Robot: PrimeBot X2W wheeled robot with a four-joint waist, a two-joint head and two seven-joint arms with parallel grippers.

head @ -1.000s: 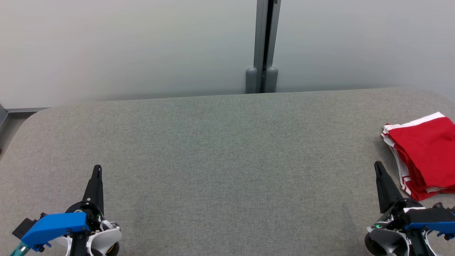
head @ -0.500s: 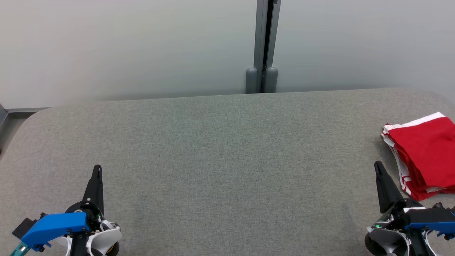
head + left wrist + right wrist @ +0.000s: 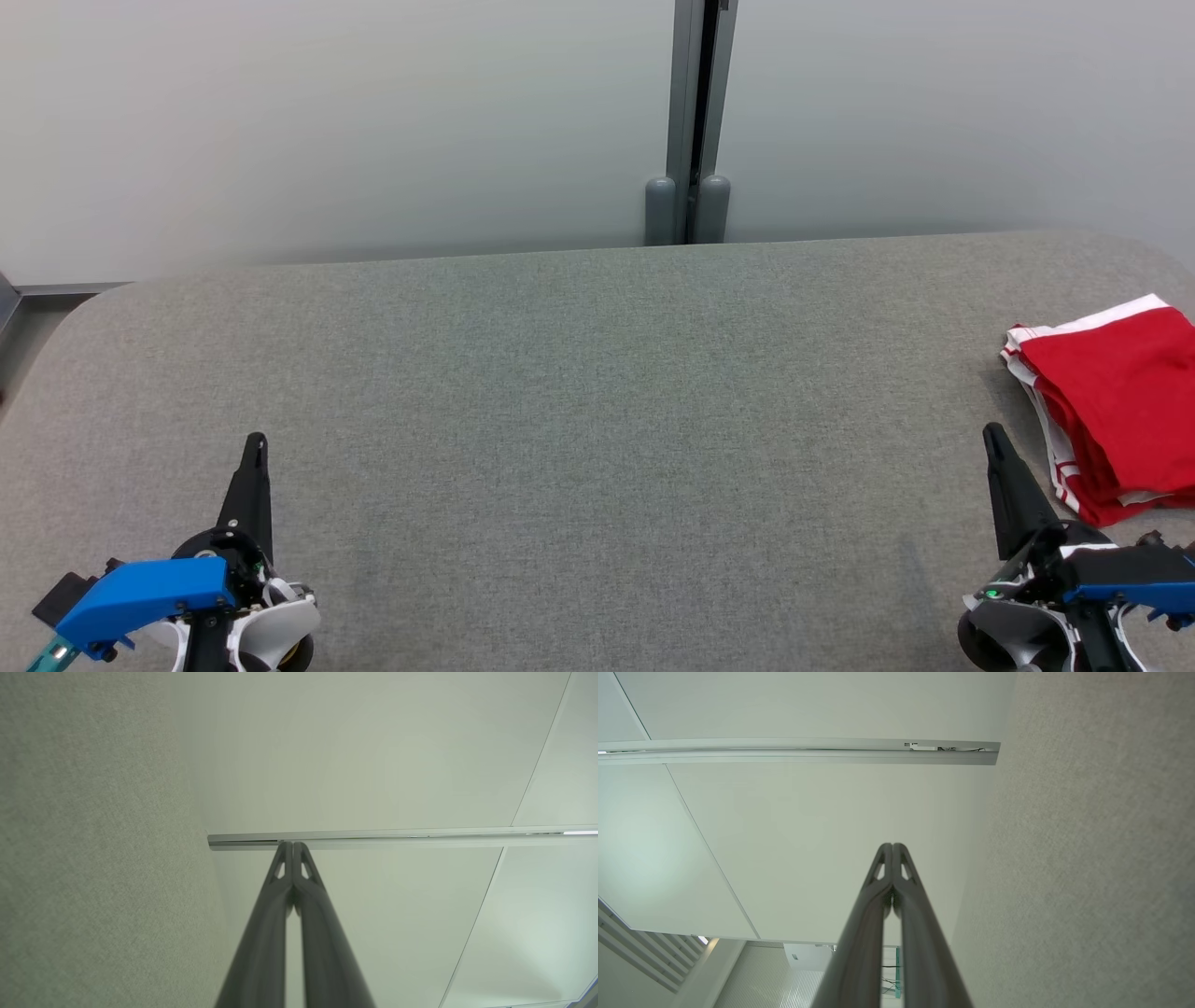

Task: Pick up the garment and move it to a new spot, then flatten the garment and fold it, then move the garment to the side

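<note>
A folded red garment (image 3: 1116, 411) with white trim lies flat at the far right of the grey, cloth-covered surface (image 3: 597, 420), about midway between its near and far edges, and its right side is cut off by the edge of the head view. Its layered, white-striped folds face left toward the middle of the surface. The right jaws are closed tight with nothing between them. The right fingers (image 3: 1013, 495) sit at the near right, with the tip pointing away from the robot and lying just left of the garment's near corner, close to it but apart. The left jaws are likewise pressed together and empty, and the left fingers (image 3: 250, 485) sit at the near left, well apart from the garment. Each wrist view shows that arm's two dark fingers (image 3: 280, 914) (image 3: 878, 914) meeting toward the tips, with a gap between them lower down. Beyond the far edge of the surface stands a pale wall (image 3: 327, 121), split by an upright grey post (image 3: 691, 121) a little right of the middle.
</note>
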